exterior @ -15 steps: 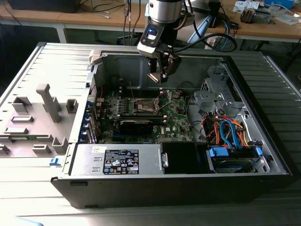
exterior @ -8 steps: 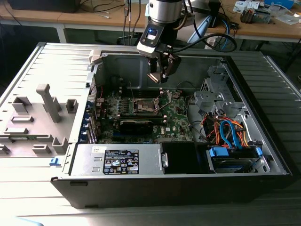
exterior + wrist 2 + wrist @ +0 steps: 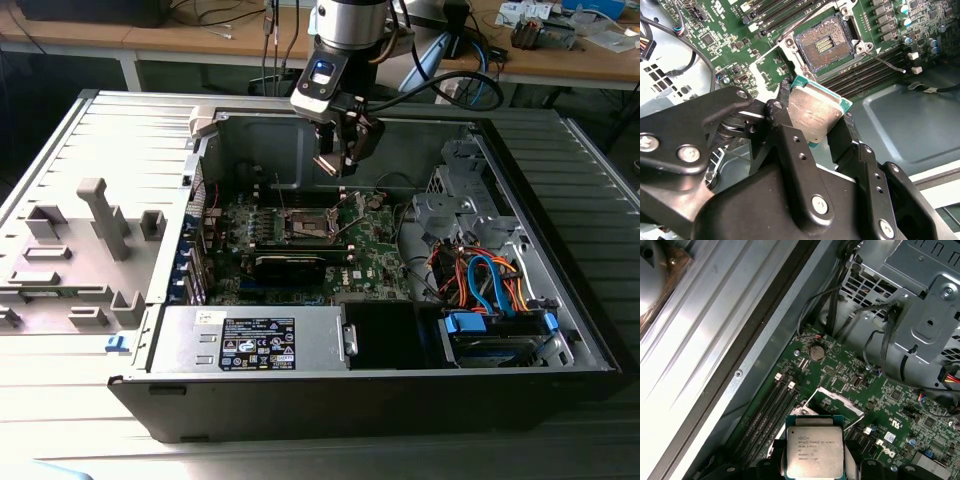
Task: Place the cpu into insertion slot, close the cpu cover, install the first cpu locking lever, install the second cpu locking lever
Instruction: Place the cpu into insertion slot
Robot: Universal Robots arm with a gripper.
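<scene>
The cpu [image 3: 814, 452], judged light, stiff and fragile on its contact face, is being held clamped by opposite edges in the gripper [image 3: 816, 111]

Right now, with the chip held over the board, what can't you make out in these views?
Underside of the cpu: it faces away in both wrist views, and two of its edges sit behind the fingers of the gripper.
The insertion slot in the first wrist view: mostly behind the cpu.
Slot pin condition in the exterior view: too small to judge.
</scene>
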